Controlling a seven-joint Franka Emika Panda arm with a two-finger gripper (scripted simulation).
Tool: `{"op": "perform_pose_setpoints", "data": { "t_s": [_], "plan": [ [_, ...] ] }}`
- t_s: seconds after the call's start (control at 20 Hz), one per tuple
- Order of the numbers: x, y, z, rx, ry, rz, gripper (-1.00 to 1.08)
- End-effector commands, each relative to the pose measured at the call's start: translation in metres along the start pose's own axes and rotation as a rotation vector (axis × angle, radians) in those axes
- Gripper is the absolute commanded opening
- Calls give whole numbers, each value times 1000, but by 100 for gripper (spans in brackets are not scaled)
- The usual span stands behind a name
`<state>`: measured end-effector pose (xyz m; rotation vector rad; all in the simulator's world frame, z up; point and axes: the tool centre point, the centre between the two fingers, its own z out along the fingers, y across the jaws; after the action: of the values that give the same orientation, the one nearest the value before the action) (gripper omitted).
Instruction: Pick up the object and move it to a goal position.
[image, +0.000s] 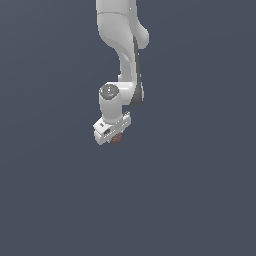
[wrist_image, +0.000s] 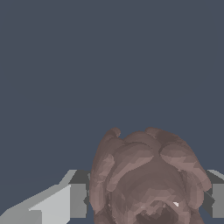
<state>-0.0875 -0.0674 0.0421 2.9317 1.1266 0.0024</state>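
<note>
The object (wrist_image: 146, 175) is a bumpy, mottled reddish-brown lump. In the wrist view it fills the space between the two fingers (wrist_image: 78, 199), with a pad against each of its sides. In the exterior view the object (image: 117, 140) peeks out as a tiny brown spot just under the white hand, where my gripper (image: 116, 138) is shut on it. The white arm (image: 122, 45) comes down from the upper edge of that view.
Only a plain dark blue-grey background (image: 200, 190) shows around the arm and behind the object. No other objects or edges are visible.
</note>
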Motion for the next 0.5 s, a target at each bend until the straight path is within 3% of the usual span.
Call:
{"op": "perform_pose_setpoints", "data": {
  "t_s": [0.0,0.45],
  "plan": [
    [0,-1,1,2,-1,-1,-100],
    [2,15,-5,0,0,-1,-100]
  ]
}}
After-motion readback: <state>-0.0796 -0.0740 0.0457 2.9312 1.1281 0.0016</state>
